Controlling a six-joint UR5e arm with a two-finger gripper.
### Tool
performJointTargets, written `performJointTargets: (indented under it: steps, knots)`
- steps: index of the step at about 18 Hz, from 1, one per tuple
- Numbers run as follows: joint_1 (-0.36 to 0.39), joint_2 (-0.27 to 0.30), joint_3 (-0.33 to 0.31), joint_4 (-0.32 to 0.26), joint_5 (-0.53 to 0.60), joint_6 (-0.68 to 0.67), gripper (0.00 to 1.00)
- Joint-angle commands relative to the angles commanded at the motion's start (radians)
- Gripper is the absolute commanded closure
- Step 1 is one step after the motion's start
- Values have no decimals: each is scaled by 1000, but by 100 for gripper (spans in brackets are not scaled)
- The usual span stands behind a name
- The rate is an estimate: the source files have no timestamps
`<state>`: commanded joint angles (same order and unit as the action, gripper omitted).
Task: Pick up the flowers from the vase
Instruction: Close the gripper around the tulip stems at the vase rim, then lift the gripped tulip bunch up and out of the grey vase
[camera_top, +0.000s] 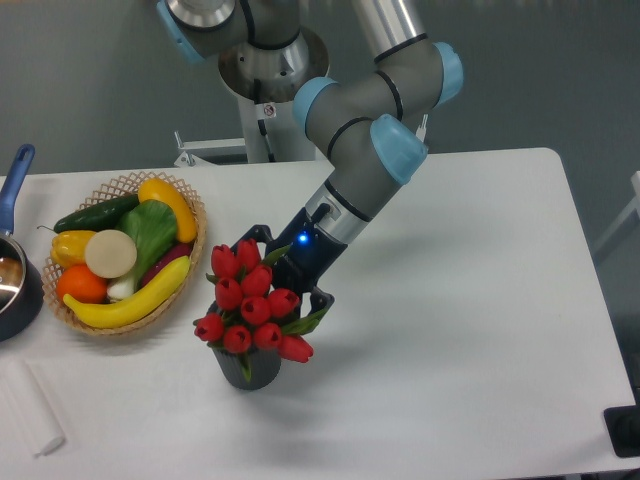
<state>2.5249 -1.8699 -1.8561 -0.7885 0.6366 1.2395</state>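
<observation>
The flowers (252, 303), a bunch of red tulips with green leaves, stand in the small dark grey vase (250, 368) near the table's front, left of centre. My gripper (284, 268) comes in from the upper right and sits at the bunch's right side. Its black fingers are spread, one above the top tulips and one by the right-hand leaf. The fingertips are partly hidden behind the blooms, and nothing shows as clamped between them. The vase stands upright on the table.
A wicker basket (192, 262) with banana, cucumber, orange and other produce lies just left of the flowers. A blue-handled pot (14, 278) sits at the left edge. A white folded cloth (30, 410) lies at the front left. The arm's base (262, 70) stands behind.
</observation>
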Motion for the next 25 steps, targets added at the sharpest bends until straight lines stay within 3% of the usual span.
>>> performJointTargets:
  steps: [3,5,11,22,25]
  knots:
    - [2,2,3,2,-5,0,27]
    - [2,0,5,2,-5,0,32]
    - [3,6,3,2,-8,-11,66]
    - [15,15,6,2,-26,-44,70]
    - [29,40,15,2,-84,-92,70]
